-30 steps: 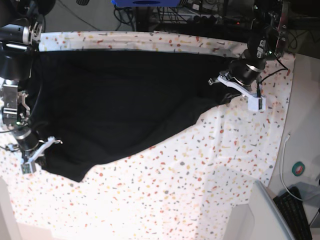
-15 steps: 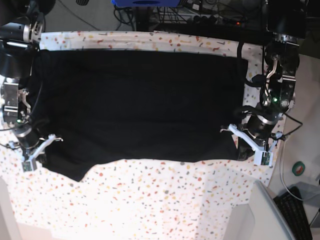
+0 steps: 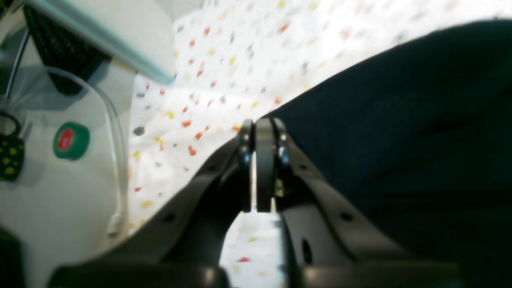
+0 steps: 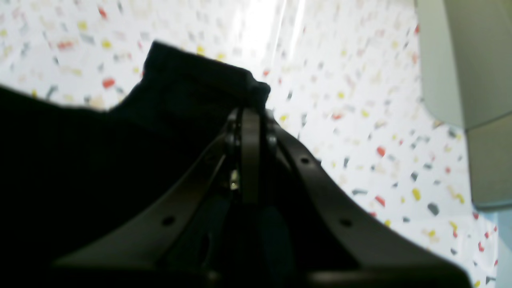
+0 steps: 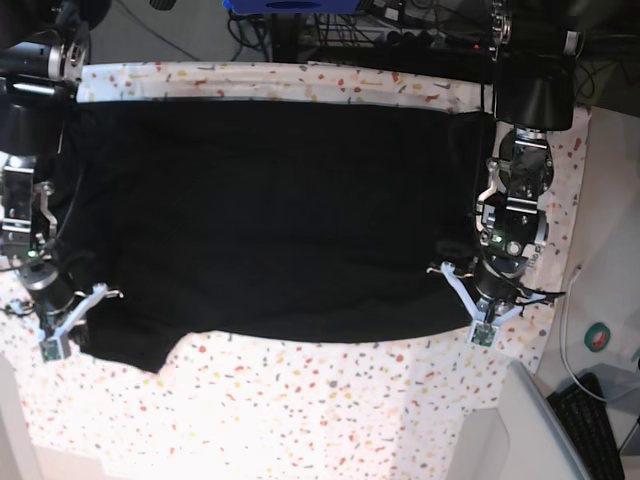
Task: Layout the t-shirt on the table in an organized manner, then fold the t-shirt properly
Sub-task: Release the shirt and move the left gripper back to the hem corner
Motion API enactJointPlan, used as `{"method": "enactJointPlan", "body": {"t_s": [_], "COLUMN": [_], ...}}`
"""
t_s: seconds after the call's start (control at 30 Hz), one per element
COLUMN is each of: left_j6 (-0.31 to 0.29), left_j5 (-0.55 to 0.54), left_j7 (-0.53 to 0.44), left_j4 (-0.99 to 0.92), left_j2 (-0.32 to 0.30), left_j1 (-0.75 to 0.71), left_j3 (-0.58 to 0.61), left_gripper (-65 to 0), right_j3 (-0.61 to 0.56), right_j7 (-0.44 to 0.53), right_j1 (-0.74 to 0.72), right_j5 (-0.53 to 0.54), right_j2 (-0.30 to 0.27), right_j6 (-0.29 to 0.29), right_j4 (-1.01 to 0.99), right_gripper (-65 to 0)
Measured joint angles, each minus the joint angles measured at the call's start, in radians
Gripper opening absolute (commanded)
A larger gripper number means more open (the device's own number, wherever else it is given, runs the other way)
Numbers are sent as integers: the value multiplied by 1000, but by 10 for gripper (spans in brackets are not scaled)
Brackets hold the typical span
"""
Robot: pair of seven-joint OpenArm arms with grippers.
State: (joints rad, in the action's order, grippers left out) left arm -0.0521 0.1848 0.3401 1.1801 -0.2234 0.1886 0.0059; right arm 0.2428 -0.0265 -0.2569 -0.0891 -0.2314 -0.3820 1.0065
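The t-shirt (image 5: 270, 215) lies spread across the upper middle of the table (image 5: 330, 420), mostly flat, so layout looks nearly done and folding is not begun. The left gripper (image 5: 483, 325) and right gripper (image 5: 55, 335) are each clamped on a lower shirt corner. A grey side surface (image 5: 605, 230) and green tape roll (image 5: 599, 337) sit at right.

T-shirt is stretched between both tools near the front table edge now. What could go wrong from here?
1. The left tool sits close to the table corner; pulling further outward could drag the t-shirt hem off the edge.
2. The sleeve by the right tool looks bunched, so laying it down now may leave a crease.
3. Both tools are shut on thin fabric edges; an uneven tug might slip one corner free.
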Motion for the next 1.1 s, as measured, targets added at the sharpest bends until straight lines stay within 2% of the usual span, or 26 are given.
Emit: {"method": "enactJointPlan", "body": {"t_s": [0.17,0.27,0.37,0.47,0.53,0.77,0.8,0.93,1.0,1.03,1.1], "left_j6": [-3,-1,87,157,182,184,184,183,183,184,184], "left_j5": [144,237,306,309,312,312,312,312,312,312,312], "left_j7": [-96,-193,-238,-240,-245,-241,-239,-248,-246,-243,-232], "left_j4": [-161,-228,-336,-425,-449,-465,-465,-465,-464,-460,-414], "left_j2": [24,35,34,32,32,47,51,72,69,65,62], "left_j1": [19,17,49,111,154,194,194,197,196,193,174], "left_j3": [2,-6,-6,-6,-6,-3,-3,-3,-12,-12,-14], "left_gripper": [-650,-650,-650,-650,-650,-650,-629,-324,-219,-188,-181], "right_j3": [0,0,0,0,-1,-1,-1,-1,-1,-1,-1], "right_j7": [5,0,-3,3,0,0,0,0,0,0,0], "right_j1": [0,8,8,6,8,8,8,8,8,8,8], "right_j5": [3,2,1,2,2,2,2,2,2,2,2], "right_j2": [2,2,2,2,3,2,2,2,2,2,3], "right_j6": [0,0,0,0,0,0,0,0,0,0,0], "right_j4": [0,0,0,2,2,2,2,2,2,2,2], "right_gripper": [-650,-650,-650,-650,-650,-650,-650,-650,-650,-650,-650]}}
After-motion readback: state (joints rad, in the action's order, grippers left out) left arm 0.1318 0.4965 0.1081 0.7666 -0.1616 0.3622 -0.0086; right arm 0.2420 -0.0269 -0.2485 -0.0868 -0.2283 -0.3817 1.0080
